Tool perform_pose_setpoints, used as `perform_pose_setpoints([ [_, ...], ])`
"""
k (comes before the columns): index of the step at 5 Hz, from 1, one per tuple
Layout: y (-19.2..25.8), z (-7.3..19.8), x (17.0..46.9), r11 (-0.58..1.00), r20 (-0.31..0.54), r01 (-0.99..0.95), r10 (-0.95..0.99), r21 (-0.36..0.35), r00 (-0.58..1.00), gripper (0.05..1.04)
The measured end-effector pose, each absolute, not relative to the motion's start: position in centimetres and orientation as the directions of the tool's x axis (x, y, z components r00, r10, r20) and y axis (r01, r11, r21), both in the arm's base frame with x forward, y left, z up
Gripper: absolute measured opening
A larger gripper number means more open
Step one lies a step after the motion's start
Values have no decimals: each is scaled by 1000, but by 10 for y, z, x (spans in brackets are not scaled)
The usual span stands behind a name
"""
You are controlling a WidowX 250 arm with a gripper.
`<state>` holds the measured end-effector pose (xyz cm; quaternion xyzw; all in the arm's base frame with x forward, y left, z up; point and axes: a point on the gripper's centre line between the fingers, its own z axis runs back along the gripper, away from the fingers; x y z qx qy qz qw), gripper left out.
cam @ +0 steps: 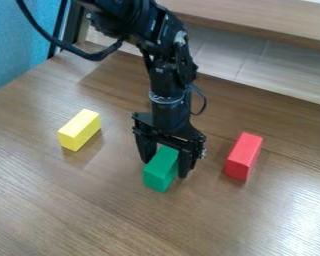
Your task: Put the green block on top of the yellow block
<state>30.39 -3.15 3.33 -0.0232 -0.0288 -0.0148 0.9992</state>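
Your black robot arm (164, 70) comes down from the top of the camera view, a black cable looping at its upper left, and its pincer (165, 169) points down around the far part of the green block (159, 175) near the middle of the wooden bench (76, 210), though you cannot tell whether it pinches the block or is merely around it. To the left in your view, well apart from the green block, the yellow block (80, 130) lies on the bench with its top bare, and to the right lies a red block (243, 156).
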Motion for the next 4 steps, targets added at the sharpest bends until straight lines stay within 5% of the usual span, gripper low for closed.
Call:
perform_pose_setpoints([
  [1, -35, 25, 301, 998, 88, 54, -51, -32, 995, 664],
  [4, -13, 43, 292, 991, 101, 58, -46, -120, 994, 601],
])
